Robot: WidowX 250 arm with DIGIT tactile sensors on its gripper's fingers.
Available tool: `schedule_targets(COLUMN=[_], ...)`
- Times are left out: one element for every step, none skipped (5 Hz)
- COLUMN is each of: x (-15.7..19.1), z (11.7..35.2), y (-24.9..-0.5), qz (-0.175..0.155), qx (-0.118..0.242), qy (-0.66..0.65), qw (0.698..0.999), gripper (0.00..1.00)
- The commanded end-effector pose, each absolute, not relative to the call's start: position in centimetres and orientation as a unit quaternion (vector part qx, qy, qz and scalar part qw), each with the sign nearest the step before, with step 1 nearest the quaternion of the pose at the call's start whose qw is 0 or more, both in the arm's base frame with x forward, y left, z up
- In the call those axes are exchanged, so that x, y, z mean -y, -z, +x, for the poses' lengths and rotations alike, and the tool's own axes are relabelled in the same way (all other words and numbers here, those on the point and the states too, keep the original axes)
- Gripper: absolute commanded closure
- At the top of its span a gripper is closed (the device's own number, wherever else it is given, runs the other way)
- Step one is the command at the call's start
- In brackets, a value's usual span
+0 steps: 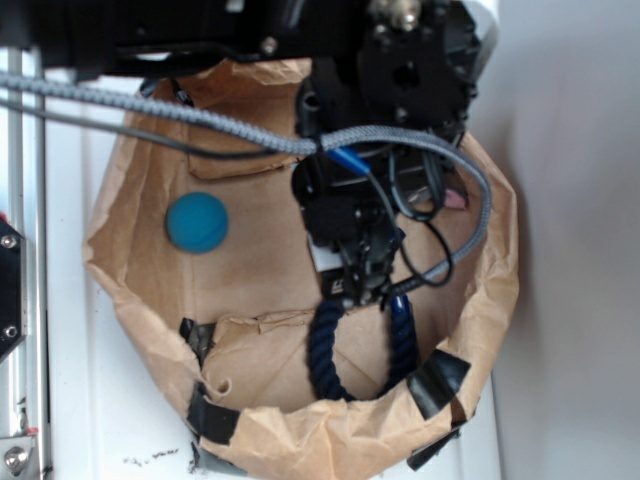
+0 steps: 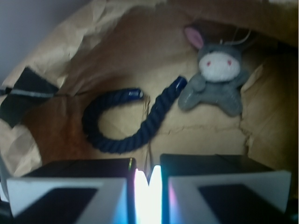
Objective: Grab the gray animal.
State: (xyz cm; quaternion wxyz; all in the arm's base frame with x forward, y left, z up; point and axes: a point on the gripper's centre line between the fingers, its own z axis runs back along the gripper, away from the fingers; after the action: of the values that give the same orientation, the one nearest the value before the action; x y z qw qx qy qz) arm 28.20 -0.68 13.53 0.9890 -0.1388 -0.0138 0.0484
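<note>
The gripper (image 2: 148, 179) looms closest, jaws nearly together on nothing. The gray animal (image 2: 216, 79) lies at about one o'clock, past the rope (image 2: 128, 122). Looks like the approach: it must open, then swing over.

The gray animal (image 2: 216, 80) looks soft, fuzzy plush. The rope (image 2: 126, 122) is twisted cord, matt; the bag (image 1: 150, 200) creased brown paper.
</note>
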Motion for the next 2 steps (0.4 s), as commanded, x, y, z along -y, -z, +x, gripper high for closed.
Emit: schedule_targets(x=[-1.49,-1.96], z=[30.2,30.95], y=[-13.34,-12.49], qz=[-0.141,-0.139], qx=[0.068,0.093], qy=[-0.069,-0.081], qw=[0.985,0.983], gripper=[0.0,0.0])
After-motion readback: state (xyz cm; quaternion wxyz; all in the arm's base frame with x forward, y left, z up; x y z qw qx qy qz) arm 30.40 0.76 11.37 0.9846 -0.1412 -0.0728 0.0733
